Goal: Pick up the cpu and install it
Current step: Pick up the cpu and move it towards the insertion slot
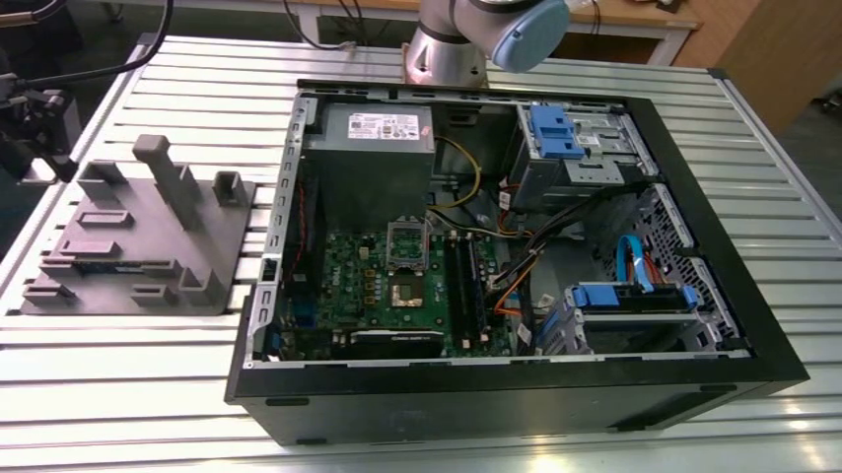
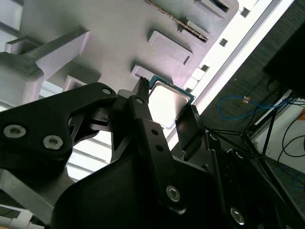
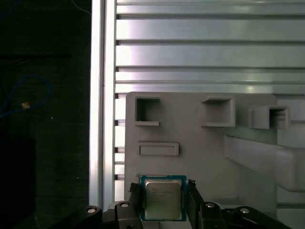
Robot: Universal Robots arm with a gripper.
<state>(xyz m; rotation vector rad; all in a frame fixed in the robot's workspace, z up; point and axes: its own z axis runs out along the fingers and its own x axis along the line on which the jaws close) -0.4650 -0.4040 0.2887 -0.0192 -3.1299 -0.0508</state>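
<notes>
Black gripper [image 3: 164, 187] set around the cpu [image 3: 163, 202], a silvery square chip held up near one edge of the grey parts tray [image 3: 200, 143]; it is gripped, and an off-centre hold could tilt or drop it; its top print is too small to read.

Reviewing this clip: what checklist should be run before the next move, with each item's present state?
1. The black gripper straddles the small flat silvery-grey square cpu in both wrist views: ok.
2. Grip closed on the cpu: ok.
3. The cpu is held clear of the grey plastic fixture tray: ok.
4. In the exterior view, the silver socket cover plate is swung open above the motherboard socket: looks ok.
5. Socket contacts clean and undamaged: cannot tell.
</notes>
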